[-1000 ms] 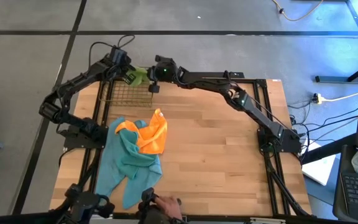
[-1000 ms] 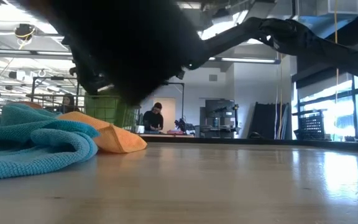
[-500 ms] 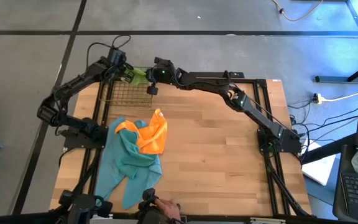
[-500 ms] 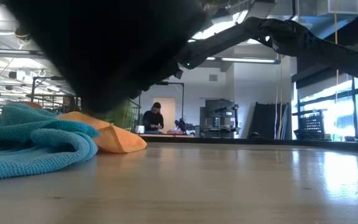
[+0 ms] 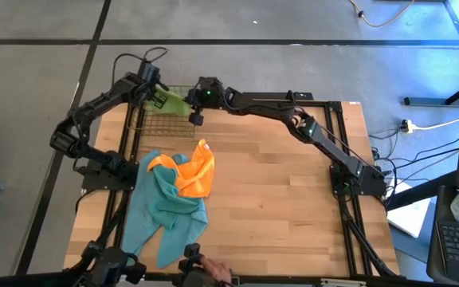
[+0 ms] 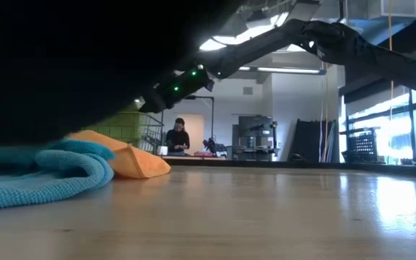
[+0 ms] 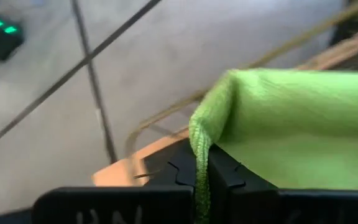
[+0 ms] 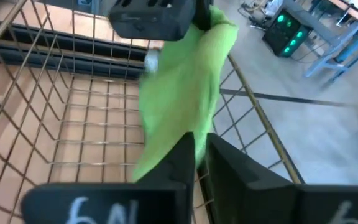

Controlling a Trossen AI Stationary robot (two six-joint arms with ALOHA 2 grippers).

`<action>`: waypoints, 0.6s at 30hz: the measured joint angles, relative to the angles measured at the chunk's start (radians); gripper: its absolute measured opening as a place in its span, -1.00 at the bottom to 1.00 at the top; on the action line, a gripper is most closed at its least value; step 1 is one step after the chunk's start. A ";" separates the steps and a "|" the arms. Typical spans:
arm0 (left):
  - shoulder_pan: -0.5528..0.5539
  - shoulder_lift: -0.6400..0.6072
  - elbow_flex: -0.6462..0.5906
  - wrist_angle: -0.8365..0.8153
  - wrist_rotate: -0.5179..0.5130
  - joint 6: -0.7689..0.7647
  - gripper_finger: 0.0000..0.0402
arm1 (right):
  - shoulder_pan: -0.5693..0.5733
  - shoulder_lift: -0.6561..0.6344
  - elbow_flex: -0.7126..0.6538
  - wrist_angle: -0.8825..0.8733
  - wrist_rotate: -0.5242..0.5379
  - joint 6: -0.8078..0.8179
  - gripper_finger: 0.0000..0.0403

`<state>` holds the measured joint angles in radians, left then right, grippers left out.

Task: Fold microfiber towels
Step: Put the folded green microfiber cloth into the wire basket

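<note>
the left gripper (image 5: pixel 151 86) is clenching a corner of the lime green towel (image 5: pixel 171 99) up over the wire basket (image 5: pixel 159 121) at the far left of the bench (image 5: pixel 277 183); in the left wrist view the cloth's edge is running down between the closed pads, so the towel (image 7: pixel 278 124) is hanging from that pinch rather than lying in the basket. holding it high is probably meant to let the limp cloth drop open and clear the basket walls before it goes to the bench.

the right gripper (image 5: pixel 195 118) is sitting just beside it over the same basket. in the right wrist view the green cloth (image 8: pixel 185 93) is passing down into the narrow gap between the fingers (image 8: pixel 244 168), but i cannot tell whether they are pinching it or letting it slip. a second hold lower down would spread the towel between the two arms for laying flat.

the orange towel (image 5: pixel 194 169) is lying heaped on the teal towels (image 5: pixel 166 209) near the bench's left front, unfolded and waiting, well apart from both grippers.
</note>
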<state>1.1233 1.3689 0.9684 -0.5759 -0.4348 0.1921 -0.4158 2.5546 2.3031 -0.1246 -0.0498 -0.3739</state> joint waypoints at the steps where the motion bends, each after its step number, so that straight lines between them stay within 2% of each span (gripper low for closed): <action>1: 0.000 0.000 0.000 0.000 0.000 0.000 -0.96 | -0.003 0.000 0.006 -0.009 -0.002 0.006 -0.71; 4: -0.003 0.000 0.000 0.001 0.053 0.001 -0.86 | -0.010 -0.001 0.036 -0.043 -0.027 0.023 -0.56; 11: -0.009 -0.006 0.000 -0.007 0.098 0.003 -0.65 | -0.015 -0.013 0.038 -0.053 -0.083 0.032 -0.27; 15: -0.007 -0.007 0.000 -0.024 0.120 0.031 -0.68 | -0.015 -0.045 0.039 -0.072 -0.078 0.033 -0.23; 18: -0.010 -0.027 0.000 -0.043 0.162 0.044 -0.81 | -0.015 -0.061 0.039 -0.088 -0.074 0.034 -0.23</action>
<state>1.1133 1.3424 0.9684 -0.6187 -0.2730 0.2357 -0.4313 2.4932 2.3417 -0.2127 -0.1242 -0.3399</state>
